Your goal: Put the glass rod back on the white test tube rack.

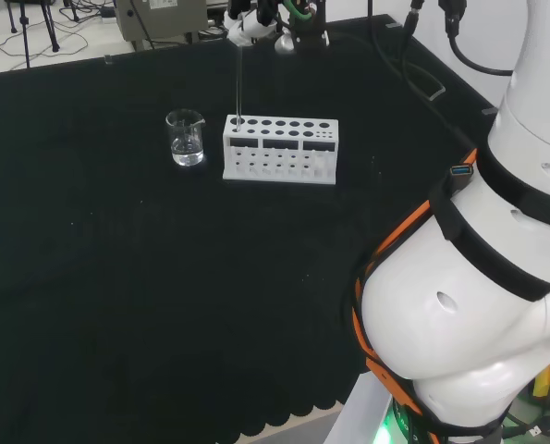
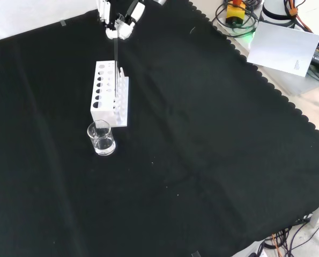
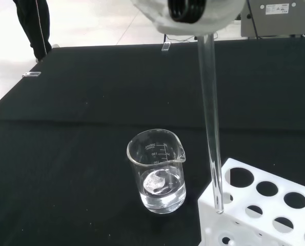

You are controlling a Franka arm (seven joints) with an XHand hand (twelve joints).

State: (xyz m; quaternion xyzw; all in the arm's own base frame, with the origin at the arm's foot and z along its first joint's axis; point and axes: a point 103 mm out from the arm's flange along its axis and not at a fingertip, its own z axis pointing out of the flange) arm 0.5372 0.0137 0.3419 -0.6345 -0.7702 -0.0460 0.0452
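Fingers (image 2: 121, 27) of the black and white robot hand (image 1: 256, 26), at top centre of the head view, are pinched round the top end of the thin clear glass rod (image 3: 211, 123). The rod hangs upright; its lower tip is in the air near the corner hole of the white plastic test tube rack (image 1: 280, 149), at the rack's left end in the head view. In the wrist view the tip shows whole, outside the hole; depth unclear.

Risks, as a judgement: the tip is near the rack's edge, so a small sideways drift could miss the hole and send the rod down the outer wall. Letting go with the rod tilted could tip it toward the small clear glass beaker (image 1: 186, 138) just beside the rack. Pushing down off-centre could shove the light rack.

Containers: beaker holds a shallow layer of clear liquid. The rack's holes look empty. Both stand on the black cloth-covered table (image 2: 213, 160).
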